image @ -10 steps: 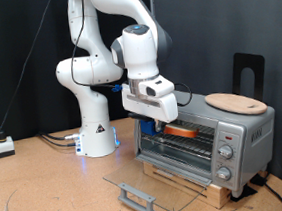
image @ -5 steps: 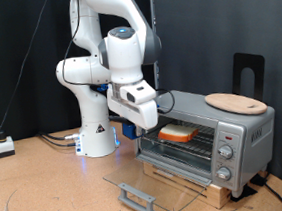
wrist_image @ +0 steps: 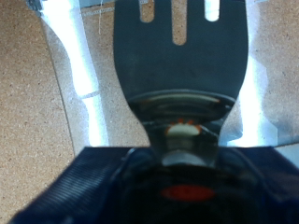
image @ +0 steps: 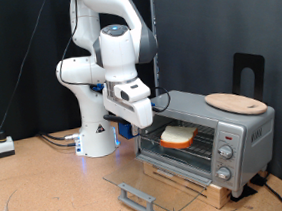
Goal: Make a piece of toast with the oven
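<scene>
Resting inside the oven, piece of toast, no readable writing

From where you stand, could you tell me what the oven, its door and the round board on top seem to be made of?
Oven: looks like brushed grey metal, dull sheen. Door: clear glass, floor visible through it, grey handle. Round board: pale tan, probably wood.

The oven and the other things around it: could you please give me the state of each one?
oven: glass door dropped fully open.
piece of toast: lying flat on the rack inside the oven.
claw: outside the oven, on the exterior view's left of its opening, shut on a slotted spatula.
round wooden board: resting on the oven's top.
</scene>
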Controlling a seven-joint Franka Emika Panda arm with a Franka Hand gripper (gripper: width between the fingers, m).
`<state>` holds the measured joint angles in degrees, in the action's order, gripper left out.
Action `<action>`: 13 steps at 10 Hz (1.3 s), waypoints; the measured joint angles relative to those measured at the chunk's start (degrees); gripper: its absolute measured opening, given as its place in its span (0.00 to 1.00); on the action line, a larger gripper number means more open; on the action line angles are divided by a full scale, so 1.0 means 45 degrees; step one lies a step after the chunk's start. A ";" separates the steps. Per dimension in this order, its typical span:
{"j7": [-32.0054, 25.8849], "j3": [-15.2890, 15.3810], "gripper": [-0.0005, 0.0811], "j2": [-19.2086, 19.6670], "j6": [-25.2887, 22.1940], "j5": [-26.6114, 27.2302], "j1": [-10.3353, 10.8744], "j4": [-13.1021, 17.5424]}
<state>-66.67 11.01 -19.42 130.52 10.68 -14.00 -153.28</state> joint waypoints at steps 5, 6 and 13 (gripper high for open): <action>-0.0029 -0.0112 0.51 -0.0371 -0.0892 -0.0073 -0.0030 0.0015; -0.0029 -0.0230 0.51 -0.0499 -0.1071 -0.0300 -0.0201 0.0016; -0.0038 -0.0218 0.51 0.0079 0.0263 -0.0267 -0.0525 -0.0108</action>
<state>-66.84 10.03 -19.06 131.71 9.48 -16.36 -153.77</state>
